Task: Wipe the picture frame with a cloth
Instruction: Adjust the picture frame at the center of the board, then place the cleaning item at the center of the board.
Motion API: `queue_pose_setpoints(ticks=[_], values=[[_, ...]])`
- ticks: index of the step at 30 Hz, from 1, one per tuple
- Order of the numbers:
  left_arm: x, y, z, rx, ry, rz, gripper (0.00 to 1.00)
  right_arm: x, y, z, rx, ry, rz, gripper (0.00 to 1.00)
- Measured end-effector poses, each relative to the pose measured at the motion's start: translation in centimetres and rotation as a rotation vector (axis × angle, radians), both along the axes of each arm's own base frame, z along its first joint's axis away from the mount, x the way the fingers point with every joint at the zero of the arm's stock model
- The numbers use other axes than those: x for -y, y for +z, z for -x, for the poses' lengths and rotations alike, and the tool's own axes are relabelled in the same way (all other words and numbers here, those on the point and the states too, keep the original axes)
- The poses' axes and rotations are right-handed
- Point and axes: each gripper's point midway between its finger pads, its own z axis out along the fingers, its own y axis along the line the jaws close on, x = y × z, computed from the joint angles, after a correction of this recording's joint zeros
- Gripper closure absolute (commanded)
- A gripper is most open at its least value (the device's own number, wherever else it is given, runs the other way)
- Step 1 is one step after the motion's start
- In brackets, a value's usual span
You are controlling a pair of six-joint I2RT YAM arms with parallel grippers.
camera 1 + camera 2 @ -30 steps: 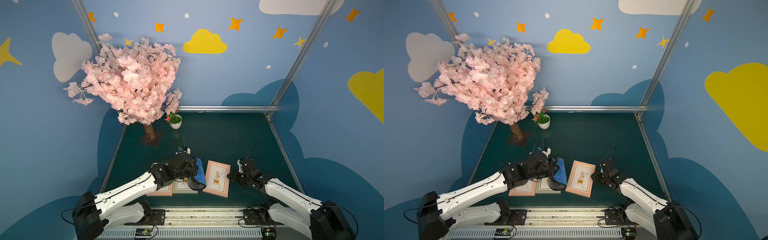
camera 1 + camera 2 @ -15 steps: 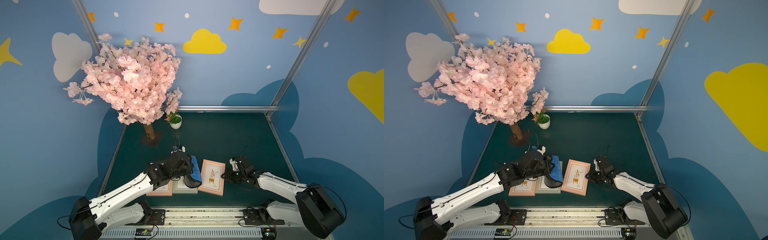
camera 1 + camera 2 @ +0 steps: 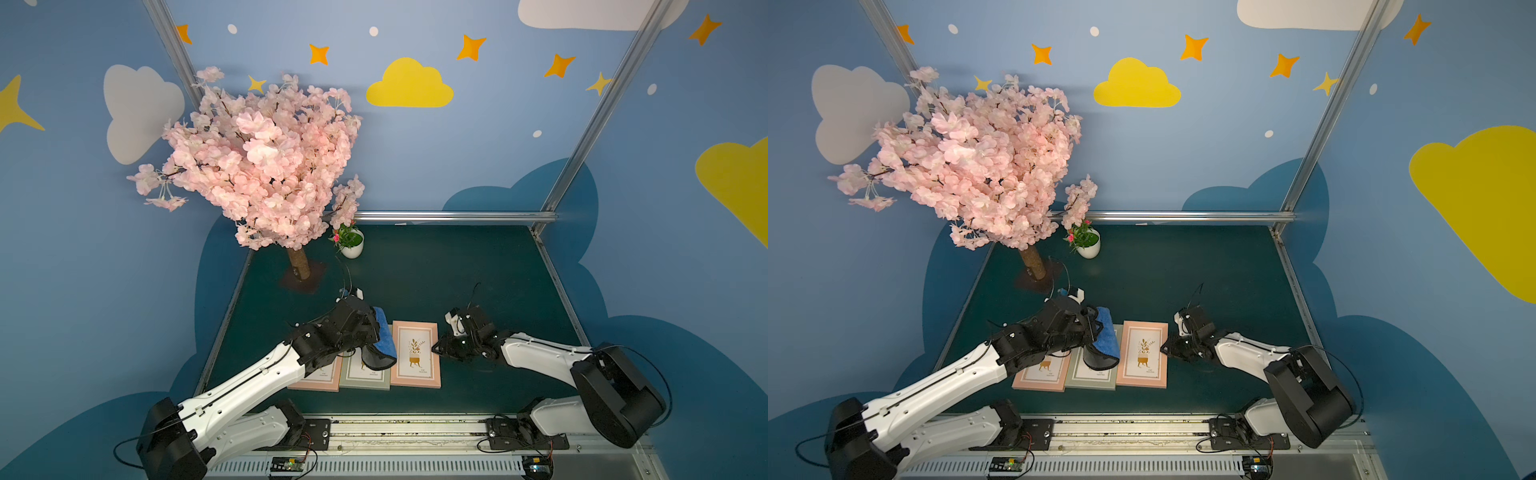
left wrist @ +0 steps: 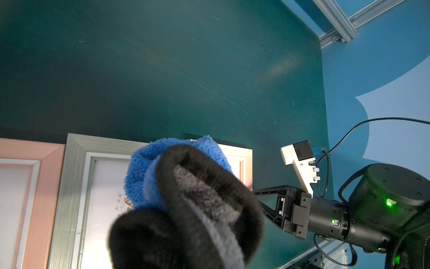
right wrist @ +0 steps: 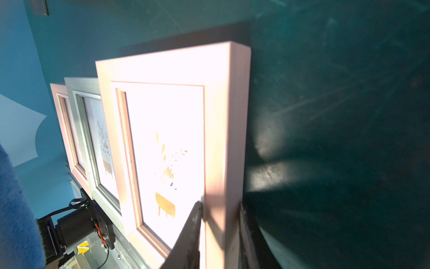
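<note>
Cloth [image 3: 384,343] [image 3: 1106,336] [image 4: 186,198]: bunched, blue face and dark reverse both showing. It hangs from the left pincer [image 3: 372,332] [image 3: 1094,328], which is clamped shut on it. Its dark lower end sits over the grey frame; contact cannot be told.

Three frames lie side by side at the near edge of the worktop [image 3: 436,270]:
- left pink frame [image 3: 320,380] [image 3: 1040,374], partly under the left arm
- grey frame [image 3: 365,378] [image 3: 1094,376], middle
- right pink frame [image 3: 415,353] [image 3: 1143,353] [image 5: 167,139], plant print facing up

Right pincer [image 3: 436,347] [image 3: 1165,347] [image 5: 220,206]: low at the right pink frame's outer side, narrow. Its fingers [image 5: 193,228] straddle that rail, one on the face and one against the outer edge.
</note>
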Motion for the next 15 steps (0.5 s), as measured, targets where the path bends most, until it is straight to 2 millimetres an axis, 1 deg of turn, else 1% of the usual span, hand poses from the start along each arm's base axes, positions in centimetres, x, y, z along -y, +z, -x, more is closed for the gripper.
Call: queue_pose_setpoints(ticks=[3,4,6,7,8,9,10,12,15], values=[[-0.3,-0.4,-0.5,-0.006,0.003,-0.021,0.97,0.0,0.0,0.1,-0.001,0.007,0.01,0.71],[-0.3,-0.5,-0.8,-0.007,0.005,-0.03,0.97,0.1,0.0,0.2,0.0,0.008,0.018,0.67],[-0.2,-0.5,-1.7,-0.007,0.005,-0.05,0.97,0.6,0.4,0.3,0.01,0.009,0.034,0.58],[0.0,-0.5,-2.5,-0.005,0.005,-0.064,0.97,0.8,0.8,0.4,0.021,0.006,0.041,0.48],[0.2,-0.3,-3.3,0.002,0.005,-0.075,0.97,1.1,1.4,0.4,0.042,0.006,0.045,0.39],[0.4,-0.2,-4.0,0.011,0.006,-0.084,0.97,1.3,2.0,0.4,0.063,0.003,0.048,0.33],[0.7,-0.1,-5.0,0.024,0.009,-0.094,0.97,1.6,2.9,0.3,0.091,-0.001,0.049,0.3],[1.2,0.0,-6.9,0.045,0.019,-0.112,0.97,1.9,4.8,0.0,0.144,-0.008,0.043,0.26],[1.7,-0.5,-9.9,0.073,0.045,-0.128,0.97,2.6,7.0,-0.2,0.208,-0.022,0.05,0.25]])
